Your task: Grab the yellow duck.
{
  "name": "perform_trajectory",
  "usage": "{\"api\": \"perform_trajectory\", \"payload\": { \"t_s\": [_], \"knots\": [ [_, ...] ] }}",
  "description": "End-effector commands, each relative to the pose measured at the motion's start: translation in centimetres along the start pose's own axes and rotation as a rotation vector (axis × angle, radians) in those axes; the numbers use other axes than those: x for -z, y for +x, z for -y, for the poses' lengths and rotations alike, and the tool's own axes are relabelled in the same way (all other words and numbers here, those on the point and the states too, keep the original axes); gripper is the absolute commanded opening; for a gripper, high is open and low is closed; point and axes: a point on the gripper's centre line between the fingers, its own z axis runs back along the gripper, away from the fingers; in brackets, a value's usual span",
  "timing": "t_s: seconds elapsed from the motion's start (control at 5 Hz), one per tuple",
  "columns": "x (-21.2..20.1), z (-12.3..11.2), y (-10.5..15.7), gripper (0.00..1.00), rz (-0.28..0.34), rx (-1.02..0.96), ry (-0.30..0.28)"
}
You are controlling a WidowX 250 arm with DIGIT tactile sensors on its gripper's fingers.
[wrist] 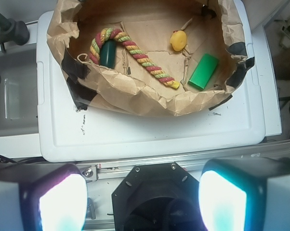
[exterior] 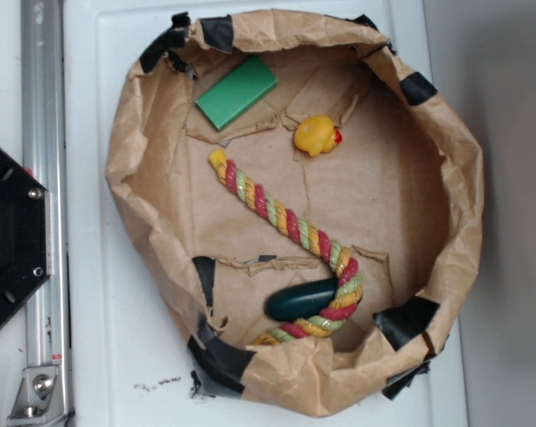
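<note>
The gripper (wrist: 142,197) hangs well back from the work, its two blunt fingers (wrist: 63,202) spread wide apart with nothing between them, their pads glowing pale in the wrist view; it is over the black hexagonal base (exterior: 10,236) and the grey metal rail (exterior: 44,205), outside the bin. Far ahead of the fingers sits a crumpled brown paper bin (exterior: 130,160), its wrinkled rim patched with black tape, resting on a smooth white plastic surface (wrist: 150,132). The yellow duck (exterior: 316,135), small, rounded and glossy with a red-orange beak, lies on the paper floor, far from the gripper; just beside it is a flat green block (exterior: 237,92); a twisted multicoloured rope (exterior: 286,222) curls like a cane around a dark green oval object (exterior: 302,300).
</note>
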Motion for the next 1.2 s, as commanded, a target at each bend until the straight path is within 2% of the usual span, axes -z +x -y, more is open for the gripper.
{"api": "perform_trajectory", "payload": {
  "t_s": [0.0,0.2,0.4,0.6,1.0],
  "knots": [
    [2.8,-2.1,7.3,1.0,0.245,-0.149,0.028],
    [6.3,-3.1,10.6,1.0,0.306,-0.306,0.014],
    [9.9,-3.9,13.0,1.0,0.271,-0.318,0.047],
    [11.1,-5.0,13.7,1.0,0.173,-0.37,0.042],
    [11.1,-5.0,13.7,1.0,0.173,-0.37,0.042]
  ]
}}
